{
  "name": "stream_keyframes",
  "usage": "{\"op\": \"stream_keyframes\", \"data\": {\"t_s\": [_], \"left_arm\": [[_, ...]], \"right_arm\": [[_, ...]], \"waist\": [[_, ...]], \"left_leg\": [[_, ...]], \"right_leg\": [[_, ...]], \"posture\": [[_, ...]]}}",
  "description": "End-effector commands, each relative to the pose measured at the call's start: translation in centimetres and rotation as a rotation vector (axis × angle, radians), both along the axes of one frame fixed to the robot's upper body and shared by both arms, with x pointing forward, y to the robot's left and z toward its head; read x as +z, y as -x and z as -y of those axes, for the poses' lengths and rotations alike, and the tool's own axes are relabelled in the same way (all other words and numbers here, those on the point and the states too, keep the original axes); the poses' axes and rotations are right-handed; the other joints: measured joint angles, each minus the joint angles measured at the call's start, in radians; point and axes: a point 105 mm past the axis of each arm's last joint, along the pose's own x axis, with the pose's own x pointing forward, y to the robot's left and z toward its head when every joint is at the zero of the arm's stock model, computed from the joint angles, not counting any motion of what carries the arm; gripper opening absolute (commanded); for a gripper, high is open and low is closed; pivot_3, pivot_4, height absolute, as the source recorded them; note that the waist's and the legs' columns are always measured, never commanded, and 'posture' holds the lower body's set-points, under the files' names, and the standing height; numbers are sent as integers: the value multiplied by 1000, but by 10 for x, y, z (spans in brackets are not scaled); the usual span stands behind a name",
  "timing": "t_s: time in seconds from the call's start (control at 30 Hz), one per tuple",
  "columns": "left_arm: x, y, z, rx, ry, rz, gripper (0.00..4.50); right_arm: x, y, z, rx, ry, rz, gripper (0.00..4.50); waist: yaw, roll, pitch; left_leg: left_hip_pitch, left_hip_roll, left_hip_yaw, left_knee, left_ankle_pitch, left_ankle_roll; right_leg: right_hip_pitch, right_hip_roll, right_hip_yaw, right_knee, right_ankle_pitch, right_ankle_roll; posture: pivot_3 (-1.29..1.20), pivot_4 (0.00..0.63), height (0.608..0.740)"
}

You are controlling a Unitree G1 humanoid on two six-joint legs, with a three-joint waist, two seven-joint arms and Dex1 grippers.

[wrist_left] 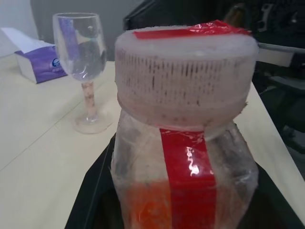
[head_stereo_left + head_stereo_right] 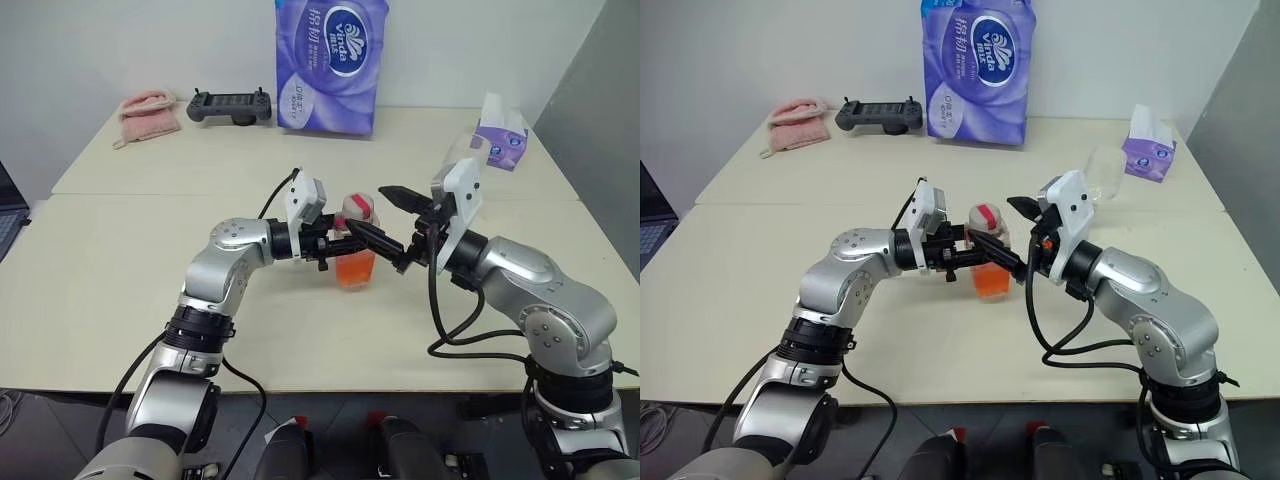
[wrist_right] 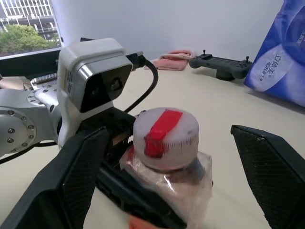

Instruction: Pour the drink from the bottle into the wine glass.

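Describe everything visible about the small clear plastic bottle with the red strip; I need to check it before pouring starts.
The small clear plastic bottle has a squarish transparent body, wrapped in crinkled film, with a red label strip running up its front and over its ribbed white-pink cap. The cap is on. Translucent orange-red drink fills the lower part. It stands upright above the cream table, clamped in the left gripper. The right gripper is open, its fingers either side of the cap without touching.
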Motion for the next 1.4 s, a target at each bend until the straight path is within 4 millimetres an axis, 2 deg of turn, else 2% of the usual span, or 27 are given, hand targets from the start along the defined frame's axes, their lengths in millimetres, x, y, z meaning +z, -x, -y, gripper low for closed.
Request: {"op": "stream_keyframes", "data": {"t_s": [0.03, 0.37, 0.47, 0.67, 0.9, 1.0, 1.13, 1.2, 1.3, 1.4], "left_arm": [[15, 7, 5, -46, 11, 83, 1761], [10, 3, 6, -31, -6, 98, 1761], [12, 3, 6, -25, 5, 97, 1761], [11, 2, 5, -15, 6, 96, 1761], [12, 6, 7, -21, 22, 83, 1761], [10, 26, 10, -139, -9, 85, 1761], [19, 52, 12, -316, -24, 57, 1761], [21, 62, 11, -375, -32, 23, 1761], [20, 67, 10, -397, -44, 14, 1761], [18, 60, 9, -357, -44, 25, 1761]], "right_arm": [[13, 3, -2, 17, -28, 40, 4500], [12, 3, -7, 36, -43, 21, 4500], [10, 3, -6, 39, -26, 26, 3877], [10, 4, -5, 41, -33, 26, 1824], [13, 7, -1, 52, -21, 44, 1830], [25, 14, 5, 228, 56, 84, 1830], [27, 21, 6, 478, 212, 98, 1830], [28, 20, 7, 546, 253, 84, 1830], [29, 16, 17, 544, 283, 69, 1830], [30, 14, 38, 475, 277, 29, 2846]], "waist": [[0, 0, 0], [0, 0, 0], [0, 0, 0], [0, 0, 0], [-1, 0, 0], [-1, 1, 1], [-6, 2, 2], [-11, 3, 3], [-12, 3, 3], [-8, 3, 3]], "left_leg": [[0, 0, 0, 0, 0, 0], [0, 0, 0, 0, 0, 0], [0, 0, 0, 0, 0, 0], [0, 0, 0, 0, 0, 0], [0, 0, 0, 0, 0, 0], [0, 0, 0, 0, 0, 0], [0, 0, 0, 1, 0, 1], [0, 1, 0, 1, 0, 1], [0, 1, 0, 1, 0, 1], [-1, 0, 0, 2, 0, 1]], "right_leg": [[0, 0, 0, 0, 0, 0], [0, 0, 0, 0, 0, 0], [0, 0, 0, 0, 0, 0], [0, 0, 0, 0, 0, 0], [0, 0, 0, 0, 0, 0], [0, 0, 0, 0, 0, 0], [0, 1, 0, 0, 0, 0], [0, 3, 0, 0, 0, 0], [0, 3, 0, 0, 0, 0], [0, 1, 0, 0, 0, 0]], "posture": [[0, 150, 740], [0, 150, 740], [0, 150, 740], [0, 150, 740], [0, 150, 740], [0, 150, 740], [0, 150, 740], [0, 150, 740], [0, 150, 740], [0, 150, 740]]}}
